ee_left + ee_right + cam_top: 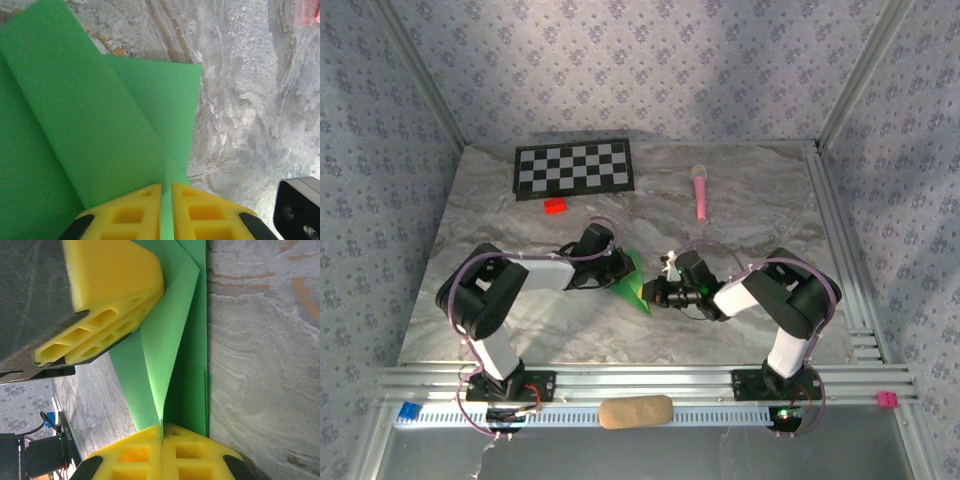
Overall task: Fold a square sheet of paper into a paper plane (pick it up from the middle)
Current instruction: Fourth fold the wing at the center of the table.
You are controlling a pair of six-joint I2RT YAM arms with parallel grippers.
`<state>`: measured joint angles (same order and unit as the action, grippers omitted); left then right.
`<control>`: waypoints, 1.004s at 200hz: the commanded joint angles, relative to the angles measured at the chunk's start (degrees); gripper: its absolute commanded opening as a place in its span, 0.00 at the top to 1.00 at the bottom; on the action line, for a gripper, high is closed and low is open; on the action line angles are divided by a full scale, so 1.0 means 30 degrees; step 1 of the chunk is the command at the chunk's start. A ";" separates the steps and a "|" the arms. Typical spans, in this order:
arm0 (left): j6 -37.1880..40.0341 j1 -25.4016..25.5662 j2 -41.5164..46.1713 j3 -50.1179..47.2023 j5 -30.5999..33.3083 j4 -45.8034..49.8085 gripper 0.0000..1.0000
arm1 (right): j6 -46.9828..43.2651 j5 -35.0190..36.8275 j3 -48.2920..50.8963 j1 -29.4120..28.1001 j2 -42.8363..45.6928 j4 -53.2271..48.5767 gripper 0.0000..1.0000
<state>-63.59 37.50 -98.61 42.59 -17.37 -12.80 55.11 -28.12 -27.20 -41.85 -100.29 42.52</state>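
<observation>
A robot lab cell: aluminium rails [650, 381], patterned wall panels [620, 60], checkerboard [573, 168].

**Left arm** [480, 292] and **right arm** [800, 295]: black joint housings are alternating with white link covers, and thin purple cables [480, 252] are running along both. The left pincer [166, 192] and right pincer [162, 432] are showing yellow fingers [190, 452] with rectangular cut-outs. A green light [783, 412] is glowing at the right base.
</observation>
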 commanded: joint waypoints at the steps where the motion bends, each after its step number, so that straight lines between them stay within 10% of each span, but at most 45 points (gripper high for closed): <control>1: 0.0418 -0.0087 -0.0346 0.0407 -0.0217 0.0652 0.85 | 0.0139 0.0848 0.0135 0.0208 -0.0759 -0.2261 0.96; 201: 0.0911 -0.0090 -0.1321 0.0542 -0.0434 0.1309 0.87 | -0.0922 0.1288 0.0073 -0.0202 0.2250 -0.6557 0.79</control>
<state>-61.93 37.28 -100.99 44.23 -18.90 -12.05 54.39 -26.44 -28.32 -42.02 -94.78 31.51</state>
